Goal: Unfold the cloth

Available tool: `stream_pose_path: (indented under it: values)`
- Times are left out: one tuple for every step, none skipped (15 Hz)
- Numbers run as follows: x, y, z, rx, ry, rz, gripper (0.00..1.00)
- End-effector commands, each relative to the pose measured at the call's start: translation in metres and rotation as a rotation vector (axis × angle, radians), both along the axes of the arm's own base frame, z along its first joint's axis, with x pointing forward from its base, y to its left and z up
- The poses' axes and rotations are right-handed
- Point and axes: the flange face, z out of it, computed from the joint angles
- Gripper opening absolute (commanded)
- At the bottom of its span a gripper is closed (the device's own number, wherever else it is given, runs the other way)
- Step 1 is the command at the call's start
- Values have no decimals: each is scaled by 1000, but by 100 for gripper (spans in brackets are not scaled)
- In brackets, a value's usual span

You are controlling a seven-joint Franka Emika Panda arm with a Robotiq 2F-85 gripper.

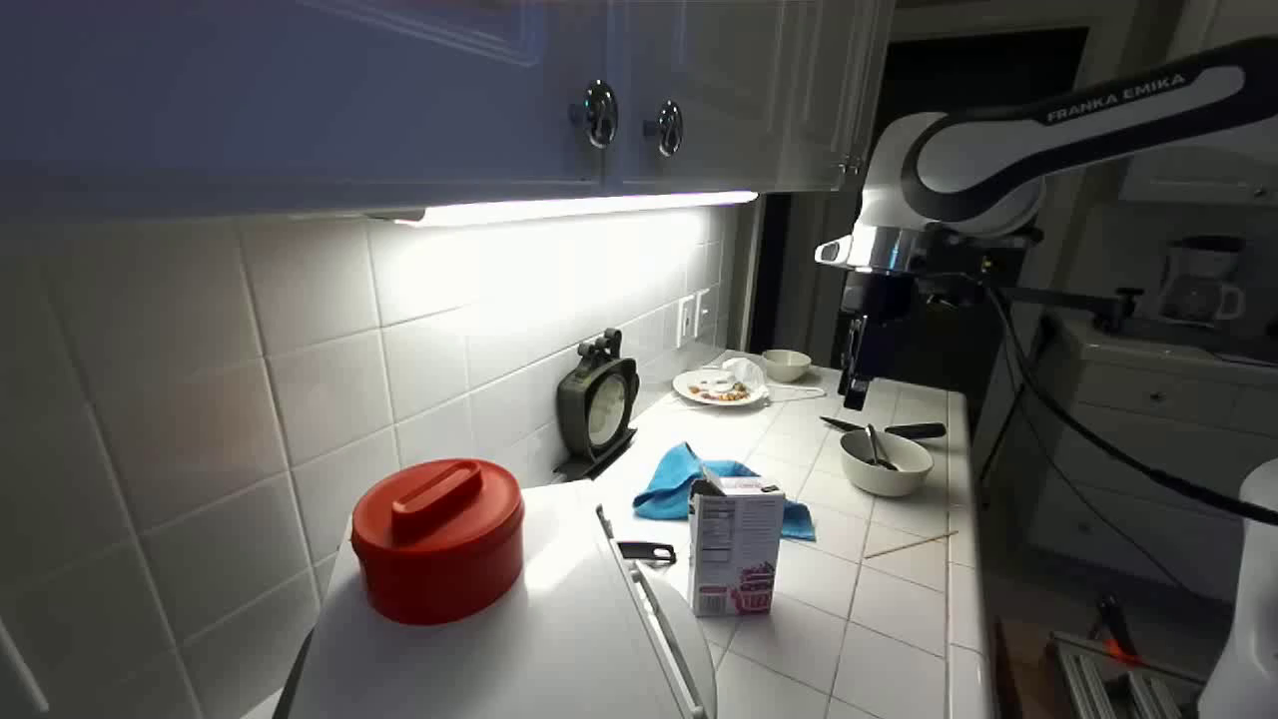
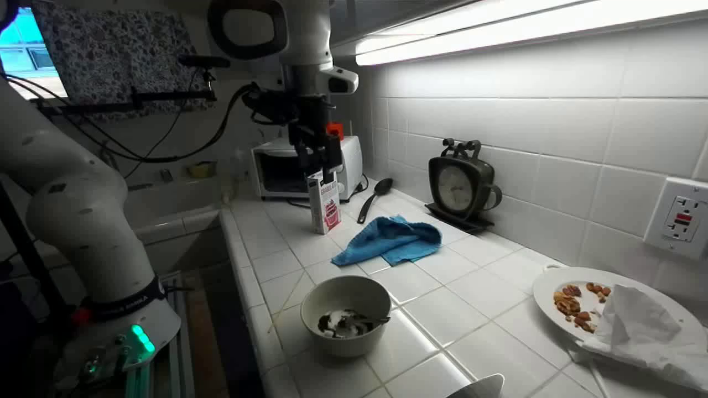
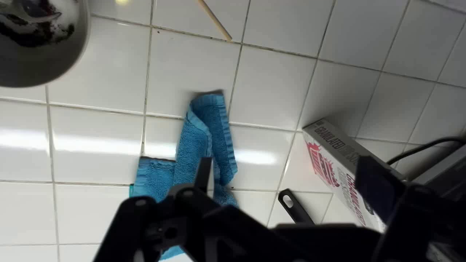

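The blue cloth lies crumpled and folded over on the white tiled counter; it shows in both exterior views (image 1: pixel 671 486) (image 2: pixel 381 243). In the wrist view the cloth (image 3: pixel 193 151) has one end folded back on itself, and its lower part is hidden behind the gripper. My gripper is above the counter and apart from the cloth in both exterior views (image 1: pixel 855 387) (image 2: pixel 319 166). In the wrist view the gripper (image 3: pixel 287 163) has its fingers wide apart with nothing between them; one finger overlaps the cloth in the picture.
A sugar box (image 1: pixel 737 554) stands beside the cloth. A black spoon (image 2: pixel 381 189), a bowl (image 2: pixel 344 345), a thin stick (image 1: pixel 911 545), a knife (image 1: pixel 916 431) and a plate (image 2: pixel 545 290) with nuts lie around. A clock (image 2: pixel 458 188) stands by the wall. Cabinets (image 1: pixel 739 90) hang above.
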Motion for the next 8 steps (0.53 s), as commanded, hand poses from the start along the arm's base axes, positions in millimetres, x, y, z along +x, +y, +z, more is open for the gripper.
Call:
stream_pose_path:
  values:
    - [0,0,0,0,1,0,100]
    - [0,0,0,0,1,0,100]
    - [0,0,0,0,1,0,100]
    - [0,0,0,0,1,0,100]
    - [0,0,0,0,1,0,100]
    - [0,0,0,0,1,0,100]
    - [5,-2,-3,-37,-36,-14,100]
    - [9,-4,-4,-55,-71,-15,100]
